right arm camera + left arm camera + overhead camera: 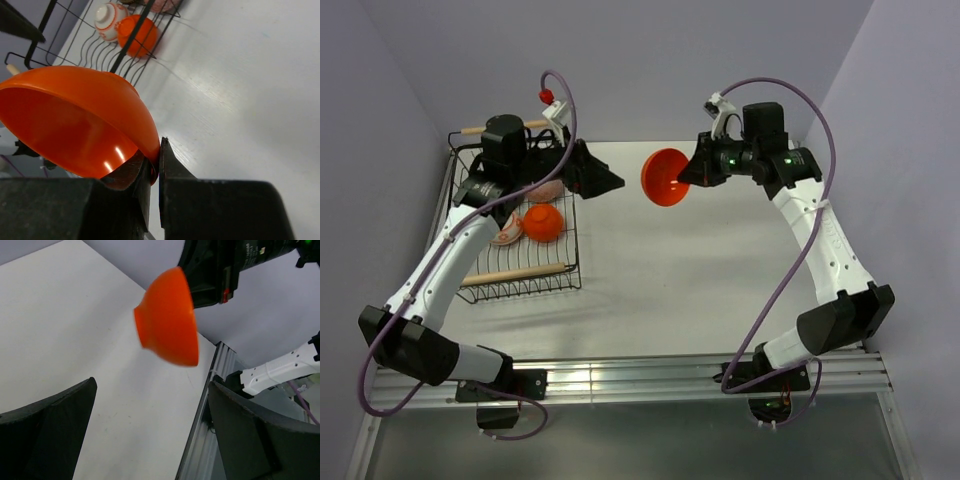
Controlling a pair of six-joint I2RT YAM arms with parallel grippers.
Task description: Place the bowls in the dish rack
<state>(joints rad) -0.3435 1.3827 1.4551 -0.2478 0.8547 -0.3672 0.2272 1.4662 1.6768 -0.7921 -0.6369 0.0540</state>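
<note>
The right gripper (159,150) is clamping the rim of a plain orange bowl (663,178), with one finger inside the wall and one outside. It is holding the bowl tipped on edge in the air above the table (670,290), near the far wall, to the right of the dish rack (576,235) and apart from it. The left gripper (605,180) is hanging with its jaws spread wide, gripping nothing and facing the bowl's base. Three more bowls are lying inside the rack:

- a second orange bowl (545,222)
- a red-and-white patterned bowl (508,230), just beside it on the left
- a pinkish bowl (548,190) beyond them, partly hidden by the left arm

The rack is sitting at the table's left side.
</note>
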